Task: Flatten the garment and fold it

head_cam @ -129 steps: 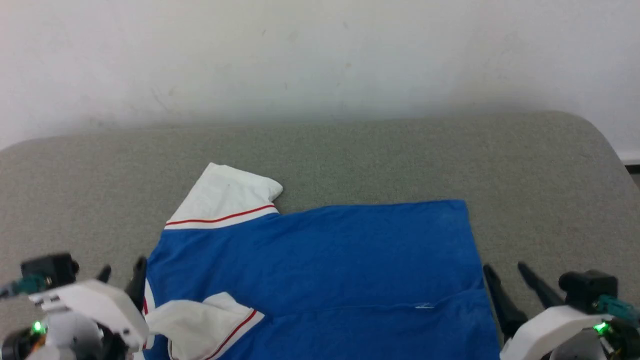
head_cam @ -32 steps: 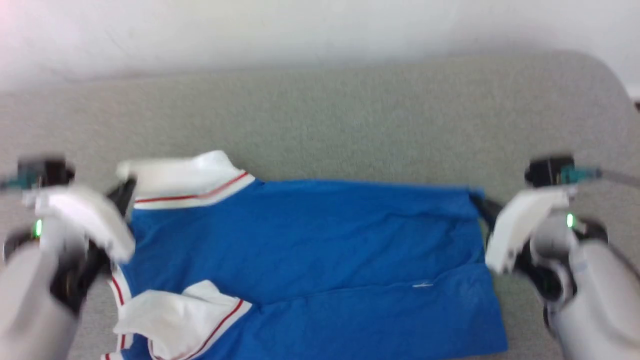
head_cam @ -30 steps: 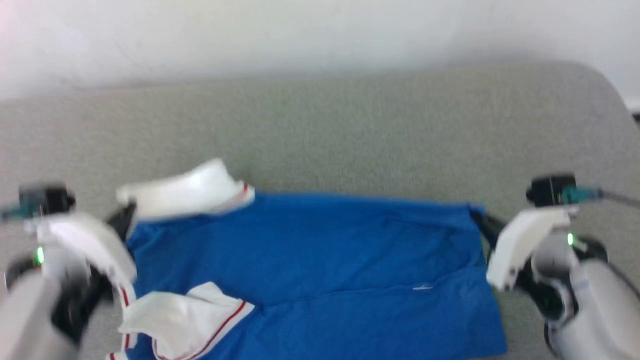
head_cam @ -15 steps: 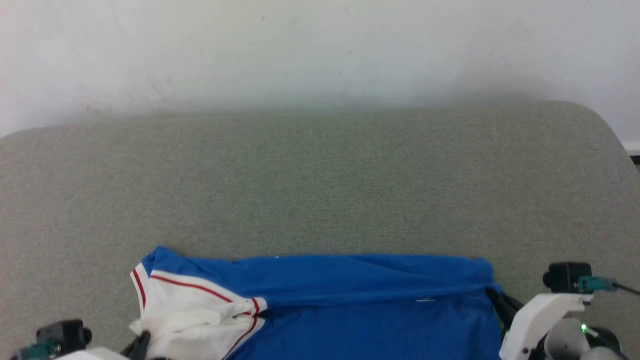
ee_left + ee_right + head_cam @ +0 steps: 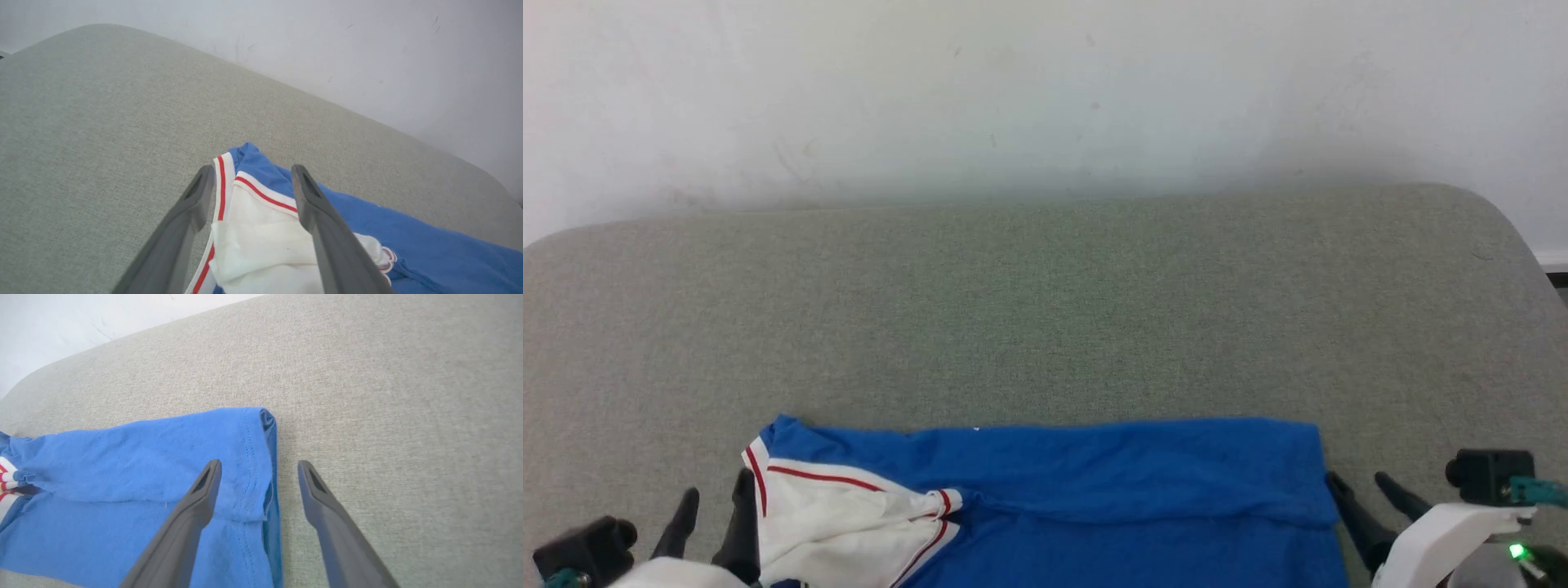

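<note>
The royal-blue garment [image 5: 1111,498] lies on the near part of the grey table, its far half doubled over toward me into a long band. A white sleeve with red trim [image 5: 833,514] is bunched at its left end; no lettering shows. My left gripper [image 5: 719,483] stands open at that end, its fingers straddling the sleeve corner [image 5: 229,171] without pinching it. Open as well, my right gripper [image 5: 1356,478] sits at the garment's right edge. In the right wrist view that gripper [image 5: 260,464] has one finger over the blue hem [image 5: 249,457] and one over bare table.
The grey-green fabric table [image 5: 1045,310] stretches wide beyond the garment up to a white wall [image 5: 1045,90]. Its far right corner [image 5: 1494,212] is rounded, with a dark gap of floor past it.
Both grippers drew the garment's far edge toward me, doubling it over, then opened and let go. The far sleeve now lies folded at the left end. The camera also shifted.
</note>
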`<state>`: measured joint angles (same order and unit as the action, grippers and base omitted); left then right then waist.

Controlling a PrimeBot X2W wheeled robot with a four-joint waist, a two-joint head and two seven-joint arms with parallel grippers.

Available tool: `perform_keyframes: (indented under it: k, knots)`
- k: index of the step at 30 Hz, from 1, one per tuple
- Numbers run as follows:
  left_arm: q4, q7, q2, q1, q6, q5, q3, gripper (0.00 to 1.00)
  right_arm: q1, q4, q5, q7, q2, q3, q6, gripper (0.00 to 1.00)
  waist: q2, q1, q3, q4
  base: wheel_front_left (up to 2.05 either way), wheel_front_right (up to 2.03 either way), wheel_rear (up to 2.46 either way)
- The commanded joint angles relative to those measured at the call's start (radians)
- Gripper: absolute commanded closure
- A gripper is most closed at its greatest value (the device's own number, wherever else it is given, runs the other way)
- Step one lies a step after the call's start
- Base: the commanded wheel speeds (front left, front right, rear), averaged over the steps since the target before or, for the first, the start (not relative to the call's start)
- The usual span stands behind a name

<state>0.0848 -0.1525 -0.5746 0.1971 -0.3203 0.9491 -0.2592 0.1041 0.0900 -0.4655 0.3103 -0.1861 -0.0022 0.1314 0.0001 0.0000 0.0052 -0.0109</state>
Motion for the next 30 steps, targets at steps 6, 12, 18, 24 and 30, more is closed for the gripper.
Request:
perform_keyframes:
  k: [6,12,18,24,30]
  knots:
    - [0.023,-0.069,0.025,-0.042,-0.021,-0.076,-0.001,0.00,-0.072,0.014,-0.001,0.125,-0.037,-0.035,-0.001,0.00,-0.0001,0.0000,-0.009,0.015,0.00,0.00,0.00]
    - [0.048,-0.098,0.072,-0.070,-0.036,-0.177,-0.041,0.00,-0.135,0.144,-0.022,0.307,-0.044,-0.016,-0.001,0.00,-0.0001,0.0000,-0.012,0.064,0.00,0.00,0.00]
    - [0.039,-0.104,0.092,-0.106,-0.016,-0.237,-0.078,0.00,-0.191,0.274,-0.027,0.358,-0.018,0.015,-0.001,0.00,-0.0001,0.0000,0.003,0.101,0.00,0.00,0.00]
    - [0.041,-0.105,0.095,-0.114,-0.013,-0.269,-0.093,0.00,-0.219,0.427,-0.064,0.463,0.010,0.053,-0.001,0.73,-0.0001,0.0000,0.010,0.110,0.00,0.00,0.00]
    - [0.038,-0.106,0.094,-0.111,-0.020,-0.279,-0.092,0.00,-0.238,0.434,-0.090,0.499,0.019,0.086,-0.001,1.00,-0.0001,0.0000,0.005,0.102,0.00,0.00,0.00]
